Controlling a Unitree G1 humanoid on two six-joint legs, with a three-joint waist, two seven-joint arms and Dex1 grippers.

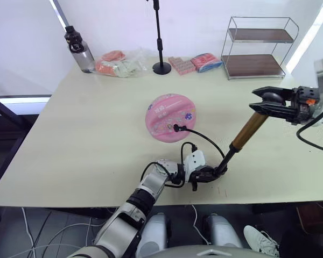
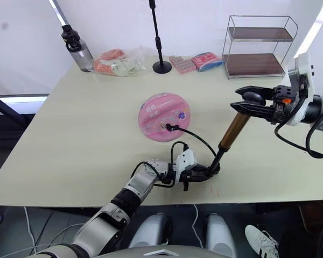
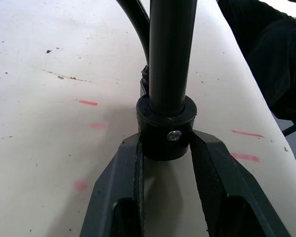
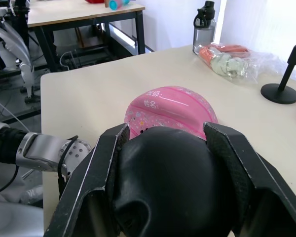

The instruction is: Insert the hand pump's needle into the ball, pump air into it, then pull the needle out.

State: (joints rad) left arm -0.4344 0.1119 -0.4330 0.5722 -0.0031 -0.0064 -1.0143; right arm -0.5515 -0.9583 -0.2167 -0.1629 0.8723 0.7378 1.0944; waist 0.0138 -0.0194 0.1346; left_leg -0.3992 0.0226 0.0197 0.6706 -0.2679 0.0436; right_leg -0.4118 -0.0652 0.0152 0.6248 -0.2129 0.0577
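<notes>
The hand pump (image 1: 247, 133) slants from near base up to the far right; left gripper (image 1: 204, 176) clamps its base, right gripper (image 1: 269, 102) its handle; lettering on the ball (image 1: 170, 117) is unreadable

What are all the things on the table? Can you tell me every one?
ball: one, pink with little prints, middle of the table.
hand pump: one, bronze-gold with black ends, slanted, its hose running to the ball.
water bottle: one, clear with black cap, far left corner.
plastic bag: one, clear, holding orange things, beside the bottle.
stand: one, black pole on round base, far middle.
packets: several, pink and red, beside the stand.
wire shelf: one, two brown tiers, far right.
left gripper: clamps the pump's bottom end.
right gripper: clamps its top handle.
</notes>
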